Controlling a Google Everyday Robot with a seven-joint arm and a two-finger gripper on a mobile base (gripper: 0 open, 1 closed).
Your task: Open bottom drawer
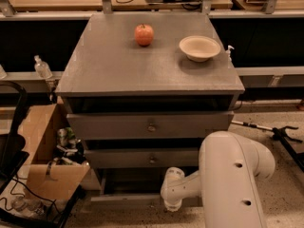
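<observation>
The grey cabinet (pixel 142 75) has three drawer fronts. The upper two, wider fronts each show a small round knob (pixel 151 126). The bottom drawer (pixel 123 199) shows only as a narrow grey strip near the floor, under a dark gap, and its knob is hidden. My white arm (pixel 232 184) comes in from the lower right. Its wrist ends in the gripper (pixel 172 203), which sits low, right in front of the right half of the bottom drawer's front.
A red apple (pixel 144 34) and a beige bowl (pixel 199 47) sit on the cabinet top. An open cardboard box (pixel 45 146) of clutter and a black cart (pixel 12 151) stand at the left. A long-handled tool (pixel 275 131) lies on the floor at the right.
</observation>
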